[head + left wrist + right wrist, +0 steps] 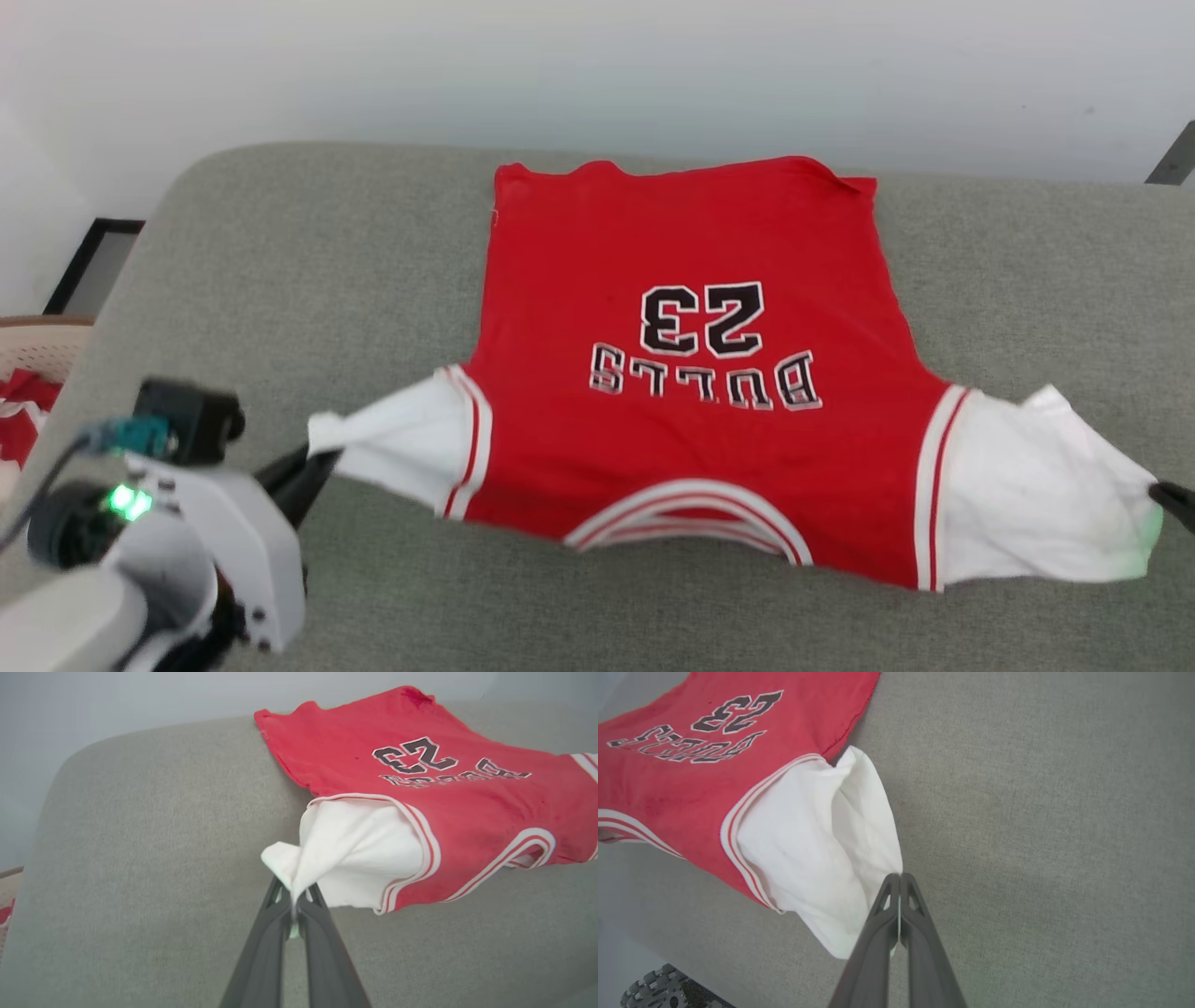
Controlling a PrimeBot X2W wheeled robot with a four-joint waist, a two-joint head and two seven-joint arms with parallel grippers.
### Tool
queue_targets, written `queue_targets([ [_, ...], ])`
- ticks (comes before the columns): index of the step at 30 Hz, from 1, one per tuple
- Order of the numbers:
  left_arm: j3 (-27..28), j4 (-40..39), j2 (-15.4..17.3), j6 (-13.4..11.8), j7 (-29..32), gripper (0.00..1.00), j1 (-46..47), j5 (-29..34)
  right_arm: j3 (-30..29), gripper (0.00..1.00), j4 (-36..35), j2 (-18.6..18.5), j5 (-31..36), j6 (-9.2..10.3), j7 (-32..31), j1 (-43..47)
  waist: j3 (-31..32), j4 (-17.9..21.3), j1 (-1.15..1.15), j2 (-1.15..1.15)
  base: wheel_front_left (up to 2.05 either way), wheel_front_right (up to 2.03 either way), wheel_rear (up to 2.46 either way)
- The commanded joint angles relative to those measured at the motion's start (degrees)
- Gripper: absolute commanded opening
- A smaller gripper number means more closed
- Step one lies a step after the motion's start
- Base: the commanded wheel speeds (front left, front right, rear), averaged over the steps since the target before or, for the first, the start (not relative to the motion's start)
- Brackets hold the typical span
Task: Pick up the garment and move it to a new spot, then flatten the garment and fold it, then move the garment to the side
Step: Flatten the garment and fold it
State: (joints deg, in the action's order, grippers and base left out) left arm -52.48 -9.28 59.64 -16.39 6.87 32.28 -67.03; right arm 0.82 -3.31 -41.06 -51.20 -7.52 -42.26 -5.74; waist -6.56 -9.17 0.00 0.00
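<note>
Head view gives me the garment spread flat-ish on the grey cushion, number 23 up, collar toward me. My left gripper is clamped tight on the left sleeve tip; my right gripper is pinched closed on the right sleeve edge. I judge this the flattening step: next I'd draw both sleeves toward me, lay them down, then release.

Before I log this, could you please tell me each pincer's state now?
Left pincer: closed on a sleeve of the garment.
Right pincer: closed on its other sleeve.
</note>
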Motion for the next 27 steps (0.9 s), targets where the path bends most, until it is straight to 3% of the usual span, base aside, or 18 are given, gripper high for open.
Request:
queue_targets([
  [1,-0.11,-2.04,1.39,-1.88,-0.38,0.0,-2.3,-0.39,-2.44,0.0,-2.06,1.03,1.21,0.05,-1.36,2.46,-0.45,-0.03,0.0,0.0,0.0,0.0,0.0],
  [6,-0.96,-5.73,3.37,-5.45,-3.03,0.0,-7.99,-1.38,-7.28,0.0,-6.83,4.54,4.65,0.06,-4.77,8.9,-1.45,-0.49,0.0,0.0,0.0,0.0,0.0],
  [11,-2.77,-4.5,1.54,-5.87,-5.34,0.0,-11.3,-0.78,-7.47,0.0,-7.65,7.48,9.68,0.05,-4.69,12.17,-2.56,-1.06,0.0,0.0,0.0,0.0,0.0],
  [19,-4.56,2.73,-4.35,-3.54,-8.51,0.0,-12.36,0.18,-1.28,0.0,-2.1,9.72,15.33,0.05,-0.65,9.79,-4.11,-1.81,0.0,0.0,0.0,0.0,0.0],
  [27,-5.34,7.49,-8.13,-1.21,-9.35,0.0,-10.49,1.18,5.66,0.0,10.17,9.95,16.83,0.07,5.67,5.48,-5.03,-2.77,0.0,0.0,0.0,0.0,0.0],
])
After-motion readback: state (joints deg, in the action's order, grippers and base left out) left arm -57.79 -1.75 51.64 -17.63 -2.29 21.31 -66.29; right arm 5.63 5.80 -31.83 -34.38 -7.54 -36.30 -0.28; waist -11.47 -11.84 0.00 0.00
